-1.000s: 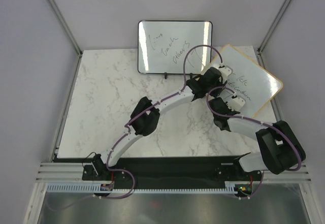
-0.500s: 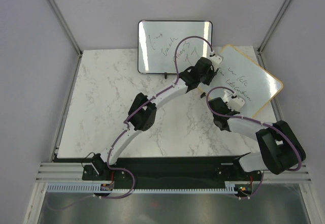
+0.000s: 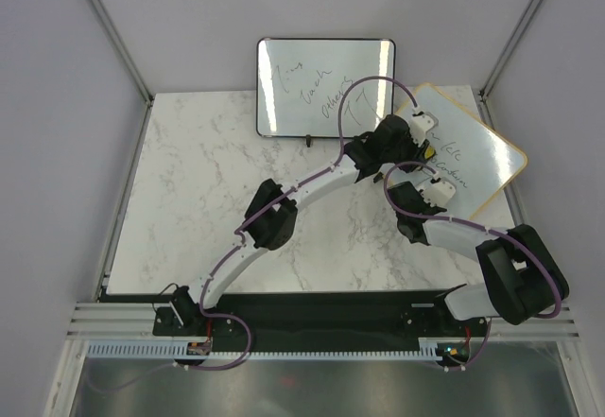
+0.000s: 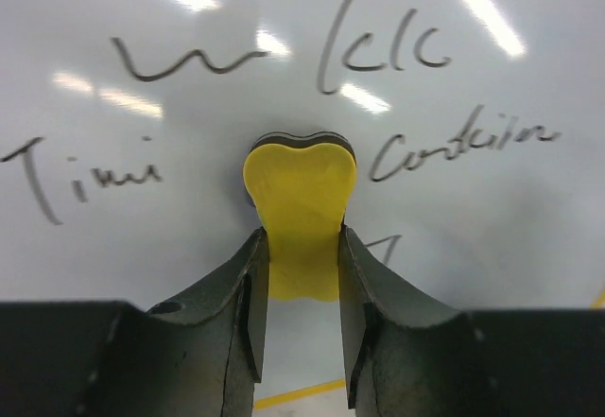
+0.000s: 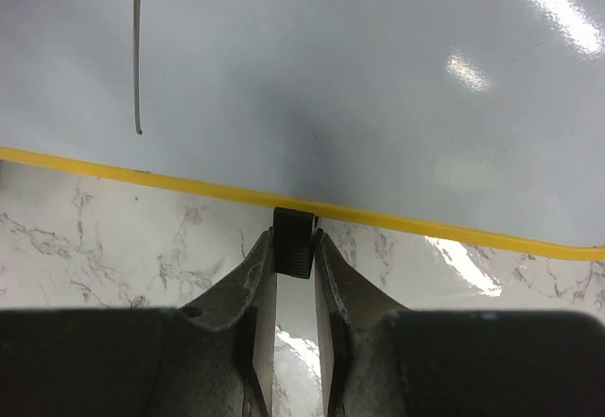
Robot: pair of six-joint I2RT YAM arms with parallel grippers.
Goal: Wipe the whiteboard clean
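Close view from my left wrist. My left hand (image 4: 302,235) reaches up from the bottom edge, its two dark fingers (image 4: 244,285) clamped on the narrow stem of a yellow eraser (image 4: 301,185) with a rounded, heart-like top. A dark pad layer edges that top and seems to rest against the whiteboard (image 4: 189,20), though contact is hard to confirm. Glossy white surface fills the view, with loose black handwriting (image 4: 388,53) around the eraser. A thin yellow strip (image 4: 293,395) shows between my fingers.
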